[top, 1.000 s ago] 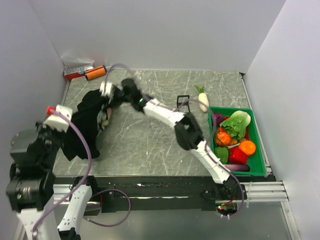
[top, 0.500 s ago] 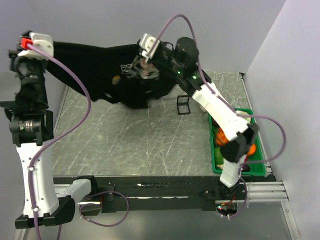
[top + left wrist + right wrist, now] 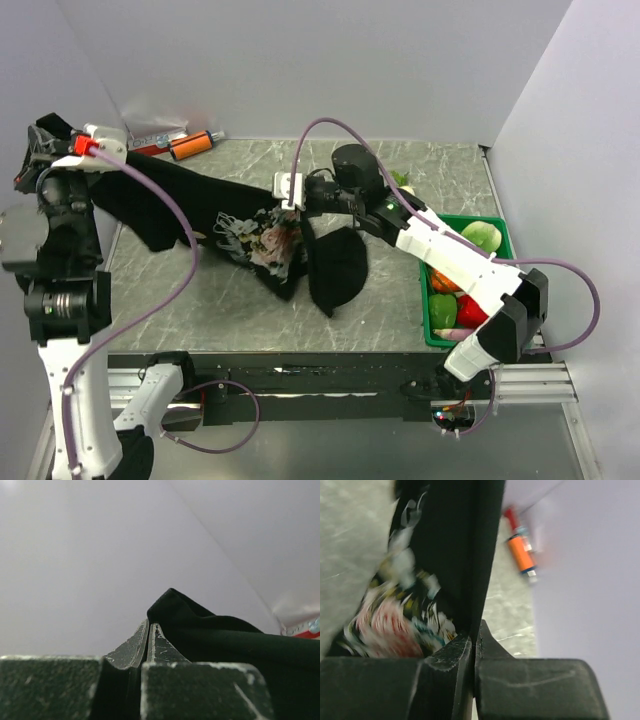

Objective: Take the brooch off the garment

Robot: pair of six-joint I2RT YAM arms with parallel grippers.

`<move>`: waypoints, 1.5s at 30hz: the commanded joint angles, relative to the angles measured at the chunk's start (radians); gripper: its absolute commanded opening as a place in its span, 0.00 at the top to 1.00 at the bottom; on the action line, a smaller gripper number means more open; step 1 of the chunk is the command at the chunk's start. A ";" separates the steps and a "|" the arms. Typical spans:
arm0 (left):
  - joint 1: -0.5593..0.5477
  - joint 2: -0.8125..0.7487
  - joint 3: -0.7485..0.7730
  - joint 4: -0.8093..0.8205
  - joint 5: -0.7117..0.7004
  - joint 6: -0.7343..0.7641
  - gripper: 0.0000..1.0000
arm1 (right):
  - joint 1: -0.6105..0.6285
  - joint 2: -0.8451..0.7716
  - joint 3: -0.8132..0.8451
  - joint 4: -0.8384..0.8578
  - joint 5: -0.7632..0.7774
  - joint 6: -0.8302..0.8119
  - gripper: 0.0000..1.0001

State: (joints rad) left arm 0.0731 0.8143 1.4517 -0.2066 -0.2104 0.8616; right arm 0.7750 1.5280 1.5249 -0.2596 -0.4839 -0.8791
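Observation:
The garment (image 3: 165,200), a black T-shirt, hangs stretched between my two grippers above the table. Its rose print (image 3: 268,240) faces up near the middle, and a black fold (image 3: 338,268) droops to the table. My left gripper (image 3: 112,165) is raised at the far left and is shut on one end of the shirt (image 3: 225,645). Its jaws (image 3: 149,626) are pressed together on the black cloth. My right gripper (image 3: 292,207) is shut on the shirt's edge beside the print (image 3: 390,622), fingertips closed (image 3: 476,632). I cannot make out the brooch in any view.
A green basket (image 3: 512,335) of vegetables stands at the right edge under the right arm. An orange-and-black tool (image 3: 192,145) lies at the back left by the wall and also shows in the right wrist view (image 3: 521,555). Grey walls stand on three sides.
Both arms have gone up with the shirt. It was bunched low at the left and now stretches higher over the table, with the right gripper nearer the middle.

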 commanded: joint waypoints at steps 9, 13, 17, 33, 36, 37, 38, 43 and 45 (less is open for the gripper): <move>0.011 0.002 -0.289 -0.100 0.027 -0.029 0.99 | -0.115 0.228 0.205 -0.374 -0.179 0.066 0.53; 0.010 -0.003 -0.491 -0.145 0.062 -0.079 0.99 | -0.118 0.148 0.010 -0.368 -0.189 0.054 0.48; 0.011 0.069 -0.551 -0.204 0.106 -0.214 0.99 | -0.103 0.043 -0.227 -0.287 -0.237 0.057 0.49; 0.010 0.174 -0.522 -0.390 0.276 -0.414 0.99 | -0.039 0.394 -0.160 0.000 -0.315 0.764 0.44; 0.010 0.172 -0.507 -0.401 0.261 -0.415 0.99 | -0.040 0.446 -0.115 -0.024 -0.260 0.756 0.42; 0.010 0.174 -0.498 -0.404 0.259 -0.417 0.99 | -0.040 0.458 -0.092 -0.030 -0.240 0.752 0.42; 0.011 0.174 -0.495 -0.409 0.263 -0.420 0.99 | -0.040 0.472 -0.080 -0.038 -0.226 0.749 0.43; 0.011 0.177 -0.490 -0.419 0.255 -0.421 0.99 | -0.040 0.535 -0.005 -0.082 -0.199 0.727 0.61; 0.010 0.174 -0.490 -0.418 0.250 -0.415 0.99 | -0.040 0.535 0.007 -0.095 -0.174 0.709 0.71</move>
State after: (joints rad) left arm 0.0799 0.9997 0.9306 -0.6186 0.0372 0.4541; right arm 0.7361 2.0529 1.4631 -0.3267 -0.7067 -0.1516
